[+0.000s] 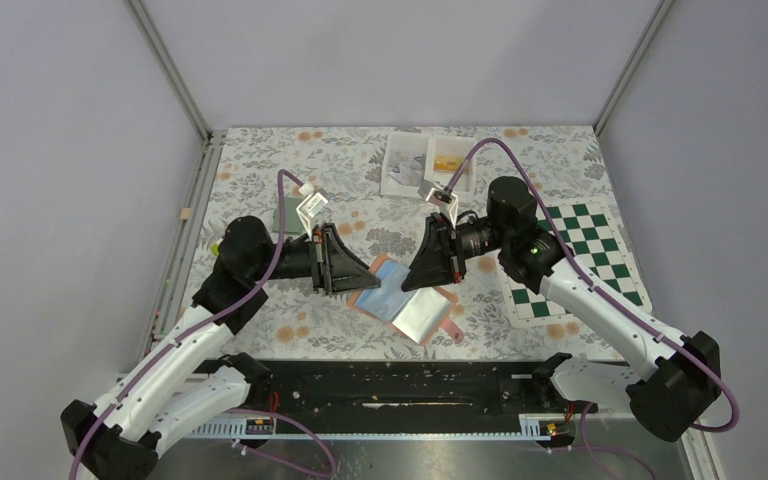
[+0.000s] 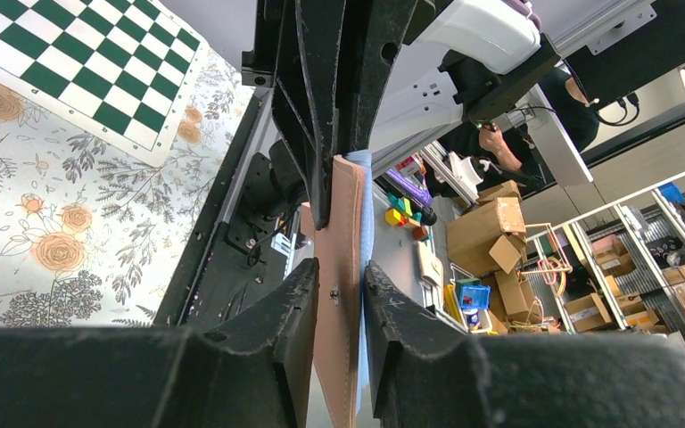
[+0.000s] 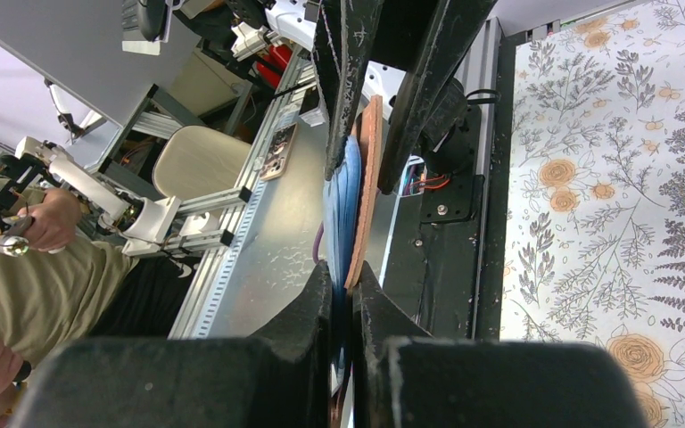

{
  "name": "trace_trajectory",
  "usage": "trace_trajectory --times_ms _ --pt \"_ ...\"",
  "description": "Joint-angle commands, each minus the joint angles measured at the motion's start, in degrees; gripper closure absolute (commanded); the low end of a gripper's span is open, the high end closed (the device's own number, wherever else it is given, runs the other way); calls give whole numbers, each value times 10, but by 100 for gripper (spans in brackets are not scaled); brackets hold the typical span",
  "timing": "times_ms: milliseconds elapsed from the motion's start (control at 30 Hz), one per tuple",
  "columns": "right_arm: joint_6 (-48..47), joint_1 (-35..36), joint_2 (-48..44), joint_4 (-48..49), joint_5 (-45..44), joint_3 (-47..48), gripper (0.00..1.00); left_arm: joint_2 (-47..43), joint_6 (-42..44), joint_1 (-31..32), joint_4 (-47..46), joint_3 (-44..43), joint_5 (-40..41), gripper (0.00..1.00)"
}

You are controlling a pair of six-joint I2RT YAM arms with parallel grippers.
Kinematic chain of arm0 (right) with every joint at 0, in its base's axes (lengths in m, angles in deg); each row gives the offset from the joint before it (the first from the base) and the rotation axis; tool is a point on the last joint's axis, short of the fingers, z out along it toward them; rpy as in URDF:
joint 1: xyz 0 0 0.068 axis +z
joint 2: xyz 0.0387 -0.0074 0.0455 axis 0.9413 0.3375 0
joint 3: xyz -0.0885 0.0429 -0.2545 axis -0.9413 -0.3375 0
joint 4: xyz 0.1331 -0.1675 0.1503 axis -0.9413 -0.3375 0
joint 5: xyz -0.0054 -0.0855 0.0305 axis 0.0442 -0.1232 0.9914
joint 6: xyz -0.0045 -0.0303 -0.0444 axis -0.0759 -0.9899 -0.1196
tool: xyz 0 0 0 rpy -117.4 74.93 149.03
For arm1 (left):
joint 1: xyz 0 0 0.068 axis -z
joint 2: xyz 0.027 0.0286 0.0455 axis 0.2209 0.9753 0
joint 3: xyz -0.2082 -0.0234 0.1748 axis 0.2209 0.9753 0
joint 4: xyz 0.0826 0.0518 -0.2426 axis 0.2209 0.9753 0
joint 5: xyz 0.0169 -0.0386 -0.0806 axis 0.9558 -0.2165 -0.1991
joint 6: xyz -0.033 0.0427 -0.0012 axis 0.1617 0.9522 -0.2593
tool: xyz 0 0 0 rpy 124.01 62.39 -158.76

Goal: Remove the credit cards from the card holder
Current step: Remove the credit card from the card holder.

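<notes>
Wrist views are showing the one card holder edge-on only, and any credit cards in its pockets are proving impossible to count. Two arms are reaching inward over the floral table. The left gripper is pinching the holder's tan cover narrowly, and the right gripper is clamping the holder close by.

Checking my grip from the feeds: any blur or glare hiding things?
Top external: sharp, evenly lit, white glare on the open card holder. Left wrist: left gripper's fingers dark and soft, holder edge crisp. Right wrist: right gripper's fingers likewise blurred, holder edge sharp.
</notes>
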Motion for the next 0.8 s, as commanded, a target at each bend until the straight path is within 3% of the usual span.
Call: trace_trajectory --times_ms 0,233,467,767 --pt "9 -3 -10 34 9 8 100 -2 14 0 -7 -22 -13 74" --pt "37 -2 -4 78 14 -1 100 -2 16 0 -6 -16 -18 75" --pt "45 -2 -5 90 23 -7 100 -6 10 -1 -14 -13 -15 100" --pt "48 -2 -5 92 13 -7 95 -13 -14 0 -42 -1 -15 100"
